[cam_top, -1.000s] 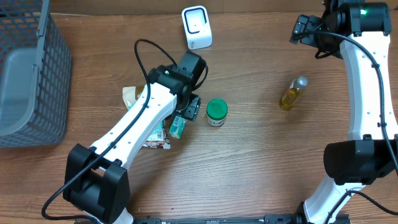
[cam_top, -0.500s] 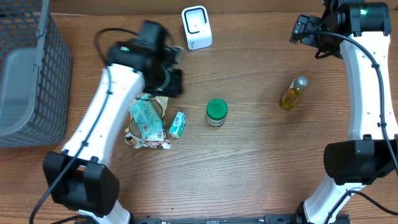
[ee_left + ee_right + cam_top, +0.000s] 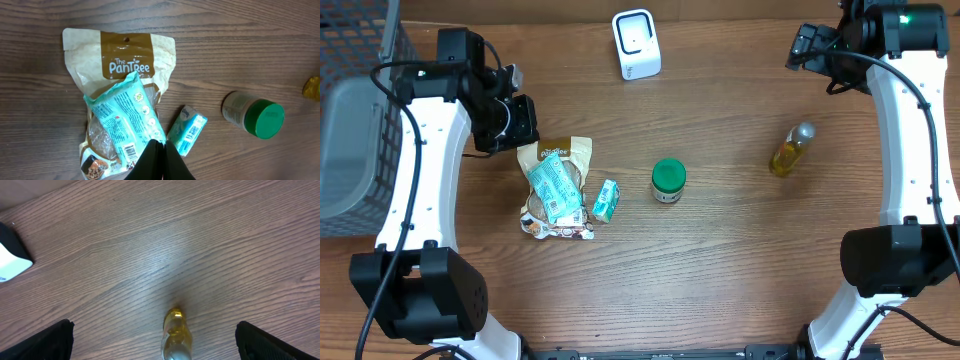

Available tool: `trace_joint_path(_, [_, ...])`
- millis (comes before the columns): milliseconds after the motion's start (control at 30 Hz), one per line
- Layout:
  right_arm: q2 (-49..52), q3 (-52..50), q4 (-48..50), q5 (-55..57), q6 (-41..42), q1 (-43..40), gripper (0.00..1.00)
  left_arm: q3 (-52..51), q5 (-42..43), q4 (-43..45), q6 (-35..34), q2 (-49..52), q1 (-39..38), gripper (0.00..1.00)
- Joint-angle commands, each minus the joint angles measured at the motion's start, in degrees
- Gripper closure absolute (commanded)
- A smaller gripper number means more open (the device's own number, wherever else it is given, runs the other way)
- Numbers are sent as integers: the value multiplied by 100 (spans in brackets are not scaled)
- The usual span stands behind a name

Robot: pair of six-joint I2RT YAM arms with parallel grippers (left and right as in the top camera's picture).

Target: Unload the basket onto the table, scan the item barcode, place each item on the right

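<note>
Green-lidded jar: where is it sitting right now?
Overhead, the green-lidded jar stands mid-table, just beside the small teal packet toward the left arm, the yellow bottle farther off toward the right arm.

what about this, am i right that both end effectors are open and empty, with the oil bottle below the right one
Not quite. The left end effector is shut, its fingers pressed together on nothing, as the left wrist view shows. The right end effector is open and empty, with the oil bottle below it.
</note>
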Motion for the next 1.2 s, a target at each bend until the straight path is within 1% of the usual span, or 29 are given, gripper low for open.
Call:
trace_joint_path(0, [-50, 55, 31, 7, -4, -35, 0, -142, -166, 24, -81, -144, -227, 96])
trace_joint_path(167, [-50, 55, 31, 7, -2, -35, 0, -625, -568, 254, -111, -144, -750, 96])
trace_joint_path(333, [-50, 55, 31, 7, -2, -35, 0, -1270, -1248, 669, -433, -144, -1329, 96])
trace_joint_path(467, [-50, 55, 31, 7, -4, -35, 0, -1746, -1342, 1086, -435, -142, -1744, 96])
trace_joint_path(567, [-50, 55, 31, 7, -2, -35, 0, -2024, -1794, 1342, -713, -133, -1985, 96])
trace_joint_path(767, [-50, 55, 31, 7, -2, -35, 0, -2332, -1950, 1829, -793, -133, -2240, 96])
trace_joint_path(900, [-50, 55, 31, 7, -2, -35, 0, -2444, -2299, 1958, -914, -133, -2277, 96])
trace_joint_path(1167, [-50, 55, 31, 7, -2, -33, 0, -2660, -2166, 2166, -911, -133, -2371, 96])
